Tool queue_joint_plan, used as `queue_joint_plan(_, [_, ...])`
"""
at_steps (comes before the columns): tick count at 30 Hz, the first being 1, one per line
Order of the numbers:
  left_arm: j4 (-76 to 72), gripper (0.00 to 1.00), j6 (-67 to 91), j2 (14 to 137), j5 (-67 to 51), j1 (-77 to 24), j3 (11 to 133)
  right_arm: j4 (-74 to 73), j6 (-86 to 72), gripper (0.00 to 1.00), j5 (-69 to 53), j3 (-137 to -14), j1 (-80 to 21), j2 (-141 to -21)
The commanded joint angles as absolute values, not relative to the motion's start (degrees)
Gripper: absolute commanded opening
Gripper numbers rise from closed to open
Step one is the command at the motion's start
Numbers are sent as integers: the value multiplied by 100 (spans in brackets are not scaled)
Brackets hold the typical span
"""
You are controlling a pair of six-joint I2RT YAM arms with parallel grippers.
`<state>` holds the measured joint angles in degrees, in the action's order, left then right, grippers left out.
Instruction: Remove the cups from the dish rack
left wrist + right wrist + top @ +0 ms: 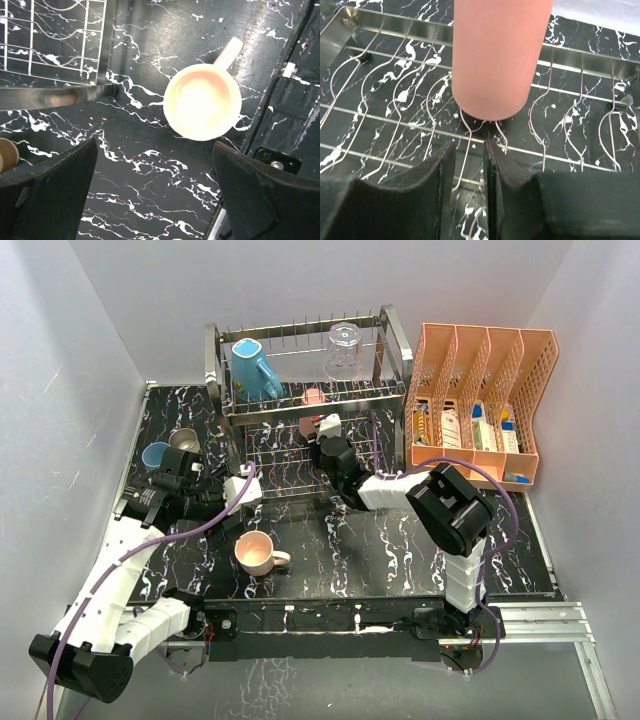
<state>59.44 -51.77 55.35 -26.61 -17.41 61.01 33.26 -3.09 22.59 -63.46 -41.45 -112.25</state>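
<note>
The chrome dish rack [395, 340] stands at the back. A teal mug [252, 365] and a clear glass tumbler [343, 350] sit on its upper tier. A salmon-red tumbler [309, 425] sits on the lower tier wires [580, 55]. My right gripper [326, 432] is just in front of the tumbler [497, 55]. It [469, 145] is empty and open only a narrow gap, with a rack wire showing between the fingers. The pale pink mug [256, 553] stands upright on the table. My left gripper [156, 145] is wide open and empty above the table near that mug [202, 102].
A light blue tumbler [156, 454] and a tan cup [185, 440] stand on the table left of the rack, beside my left arm. An orange file organiser [480, 400] stands right of the rack. The rack's corner [50, 95] lies close to the left gripper.
</note>
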Motion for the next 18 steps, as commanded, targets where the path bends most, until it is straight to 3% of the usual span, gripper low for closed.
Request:
queue_joint_plan(1, [5718, 97, -5161, 5384, -2854, -1725, 6127, 3817, -486, 40, 2439, -6044, -4245, -10630])
queue_joint_plan(3, [5811, 97, -5159, 5419, -2896, -1723, 6188, 3846, -526, 69, 2644, -6061, -4238, -10644])
queue_joint_plan(4, [5844, 97, -5159, 5428, -2915, -1723, 6201, 3807, -546, 78, 2709, -6120, -4218, -10683])
queue_joint_plan(9, [5865, 97, -5133, 5329, -2999, -1727, 6214, 3437, -931, 98, 2467, -6599, -3909, -11006])
queue_joint_plan(18, [6015, 97, -5238, 5267, -3097, -1727, 6141, 3466, -413, 98, 2195, -8035, -3789, -12208])
